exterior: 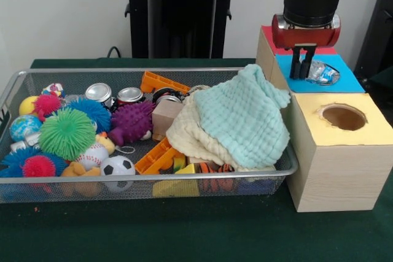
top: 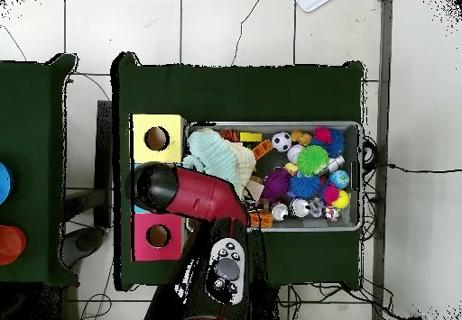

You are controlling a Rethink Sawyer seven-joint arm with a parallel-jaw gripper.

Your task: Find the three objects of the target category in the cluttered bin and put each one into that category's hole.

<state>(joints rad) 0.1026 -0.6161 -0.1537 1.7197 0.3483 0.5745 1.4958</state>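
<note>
The wire mesh bin [exterior: 184, 178] fills the left and middle of the front view, packed with toys; in the overhead view its rim [top: 361, 177] lies right of centre. Two silver cans stand at its back: one plain [exterior: 98, 93], one with a red side [exterior: 129, 96]. A clear plastic bottle [exterior: 323, 73] lies tilted on top of the blue box [exterior: 344, 81]. My gripper [exterior: 303, 69] hangs over the blue box, right beside this bottle and touching or nearly touching it. In the overhead view my arm [top: 194, 195] hides the gripper and the blue box.
A yellow-topped wooden box with a round hole [exterior: 344, 116] stands right of the bin, and a red-topped box [exterior: 268, 30] stands behind the blue one. A mint and cream cloth [exterior: 236, 118] covers the bin's right end. Spiky balls [exterior: 66, 133], orange blocks [exterior: 161, 82] and a soccer ball [exterior: 117, 167] crowd the rest.
</note>
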